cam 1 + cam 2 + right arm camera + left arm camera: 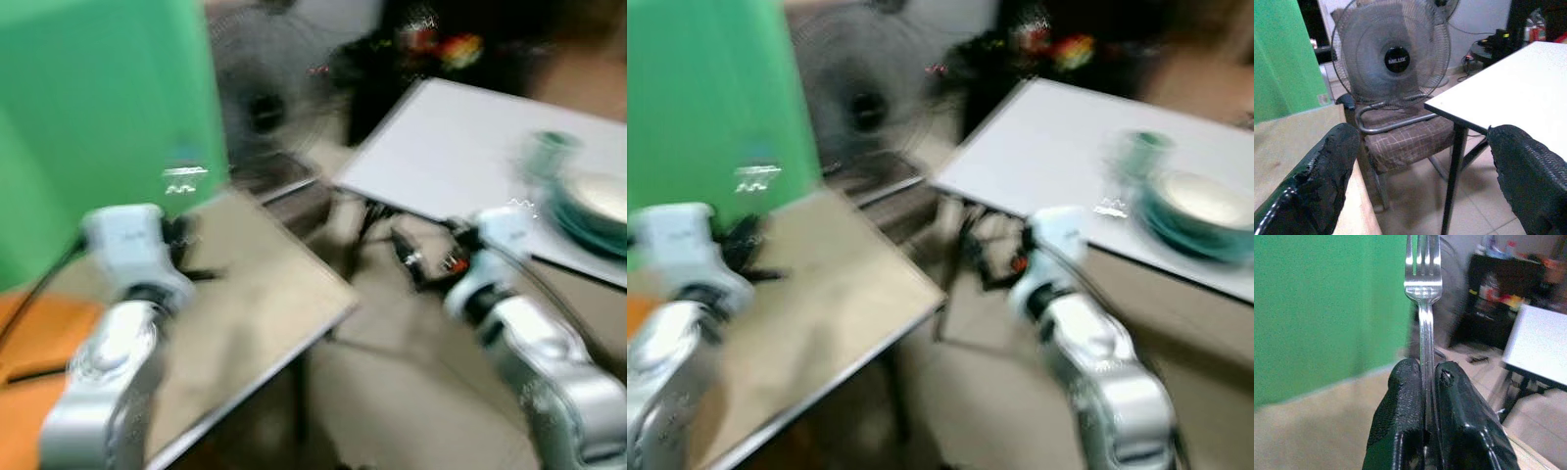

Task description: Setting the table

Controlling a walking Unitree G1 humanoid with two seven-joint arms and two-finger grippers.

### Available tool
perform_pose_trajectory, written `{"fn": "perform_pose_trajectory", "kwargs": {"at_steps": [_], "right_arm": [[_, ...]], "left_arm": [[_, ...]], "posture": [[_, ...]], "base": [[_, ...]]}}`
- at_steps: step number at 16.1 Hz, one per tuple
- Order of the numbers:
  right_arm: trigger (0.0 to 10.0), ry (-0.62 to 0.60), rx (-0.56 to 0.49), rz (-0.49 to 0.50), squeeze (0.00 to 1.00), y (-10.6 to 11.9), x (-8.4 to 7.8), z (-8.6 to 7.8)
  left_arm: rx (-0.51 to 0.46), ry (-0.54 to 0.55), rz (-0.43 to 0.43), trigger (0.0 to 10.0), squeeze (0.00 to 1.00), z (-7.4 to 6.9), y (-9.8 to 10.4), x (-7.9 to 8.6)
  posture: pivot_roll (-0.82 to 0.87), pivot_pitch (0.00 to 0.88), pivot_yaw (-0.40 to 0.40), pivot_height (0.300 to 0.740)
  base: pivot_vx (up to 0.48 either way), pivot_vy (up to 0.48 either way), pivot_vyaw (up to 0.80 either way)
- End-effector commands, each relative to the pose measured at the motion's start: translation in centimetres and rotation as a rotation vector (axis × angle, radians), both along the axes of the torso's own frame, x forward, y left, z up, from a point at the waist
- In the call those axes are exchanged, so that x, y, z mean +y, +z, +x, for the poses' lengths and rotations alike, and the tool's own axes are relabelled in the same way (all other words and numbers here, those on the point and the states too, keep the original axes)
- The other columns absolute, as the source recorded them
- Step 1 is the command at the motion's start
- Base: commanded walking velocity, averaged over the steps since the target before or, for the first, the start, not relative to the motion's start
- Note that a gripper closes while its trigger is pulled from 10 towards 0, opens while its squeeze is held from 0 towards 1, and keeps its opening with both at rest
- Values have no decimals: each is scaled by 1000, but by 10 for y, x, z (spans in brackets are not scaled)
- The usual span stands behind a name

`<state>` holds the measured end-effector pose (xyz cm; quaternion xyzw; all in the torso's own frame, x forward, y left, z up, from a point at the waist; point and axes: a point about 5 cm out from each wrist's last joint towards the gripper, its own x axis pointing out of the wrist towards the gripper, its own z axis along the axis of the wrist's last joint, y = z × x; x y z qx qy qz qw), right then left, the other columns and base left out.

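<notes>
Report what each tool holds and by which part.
Left tool grips a fork by its handle, tines pointing away. Right tool is open, holding nothing.

Fork tines cropped — plates blurred.

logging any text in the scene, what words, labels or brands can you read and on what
Fan: a white brand word on its black hub badge, too small and blurred to read for certain.
Cans and bottles on the dark shelf: coloured labels, too blurred to read.
Fork in the left gripper: no marking visible.
Head views: motion blurred, nothing readable.
</notes>
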<state>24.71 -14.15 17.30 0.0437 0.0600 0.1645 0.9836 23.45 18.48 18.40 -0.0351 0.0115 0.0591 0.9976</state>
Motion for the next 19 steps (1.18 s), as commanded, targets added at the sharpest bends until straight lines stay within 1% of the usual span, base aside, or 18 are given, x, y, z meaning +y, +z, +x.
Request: {"fn": "perform_pose_trajectory", "kwargs": {"at_steps": [1,2,3,5,6,8,9,13,19], "right_arm": [[10000,-21,-8,-14,0,2,-5,1],[10000,-21,-5,-14,0,2,-5,1],[10000,-24,-2,-17,0,1,-5,1],[10000,-43,3,-32,0,0,-7,1],[10000,-59,7,-42,0,-1,-8,1],[10000,-97,15,-73,0,-3,-12,2],[10000,-108,30,-95,0,-6,-14,4],[10000,-105,13,-121,0,-4,-14,6],[10000,-106,-3,-134,0,-3,-14,5]], "left_arm": [[-17,32,-4,10000,0,2,0,-2],[-20,61,6,10000,0,3,0,-3],[10,50,58,10000,0,5,-1,-5],[60,-61,134,10000,0,4,-4,-11],[56,-101,112,10000,0,2,-6,-12],[38,-95,122,10000,0,1,-5,-11],[49,-79,135,10000,0,2,-6,-11],[53,-76,133,10000,0,4,-5,-12],[52,-83,133,10000,0,7,-4,-13]], "posture": [[-5,0,30,740],[-6,0,31,740],[-8,0,37,740],[-14,0,43,740],[-16,0,45,740],[-18,0,46,740],[-18,1,47,740],[-18,4,46,740],[-25,7,52,740]], "base": [[0,0,-800],[0,0,-800],[0,0,-800],[0,0,-800],[0,0,-800],[0,0,-569],[0,-292,0],[0,-472,0],[0,-480,0]]}}
